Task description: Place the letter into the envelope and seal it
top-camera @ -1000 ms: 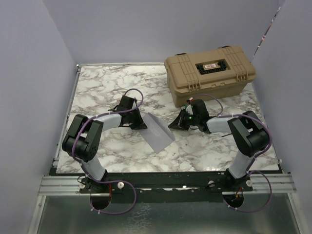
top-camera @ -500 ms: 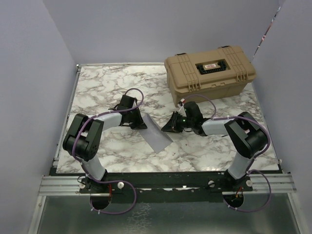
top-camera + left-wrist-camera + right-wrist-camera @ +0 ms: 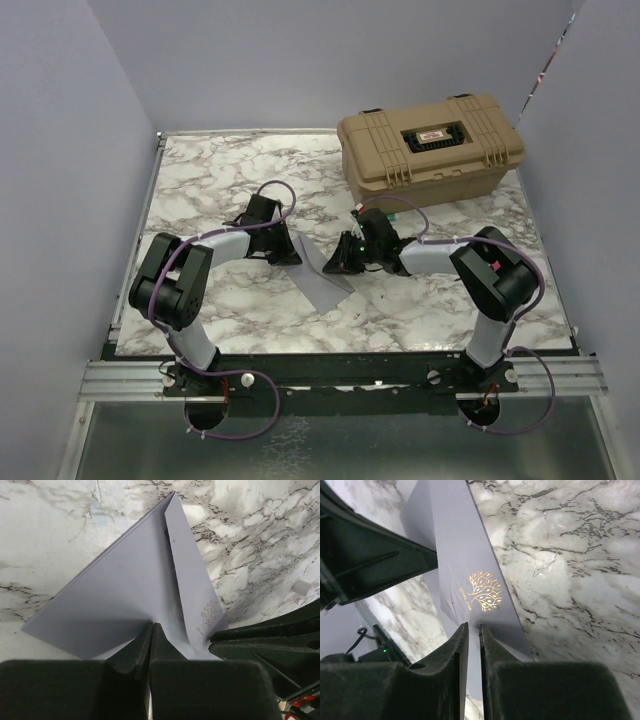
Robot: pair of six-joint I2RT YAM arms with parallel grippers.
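The blue-grey envelope [image 3: 327, 278] lies flat on the marble table between my two grippers. Its flap [image 3: 470, 575], which carries a gold leaf emblem, is folded over the body. My left gripper [image 3: 285, 250] is shut, with its tips resting on the envelope's back left part [image 3: 125, 595]. My right gripper [image 3: 338, 265] stands at the flap's right edge. Its fingers [image 3: 492, 645] are together but for a thin slit, and the tips are down on the paper. The tan letter is not in view.
A tan toolbox [image 3: 430, 150] stands closed at the back right, just behind the right arm. The right gripper's body [image 3: 265, 640] shows close beside the left one over the envelope. Grey walls close in the table on the left, back and right.
My right gripper has moved left from beside the toolbox onto the envelope's flap. The envelope's right part now lies under it. The left arm has stayed put.
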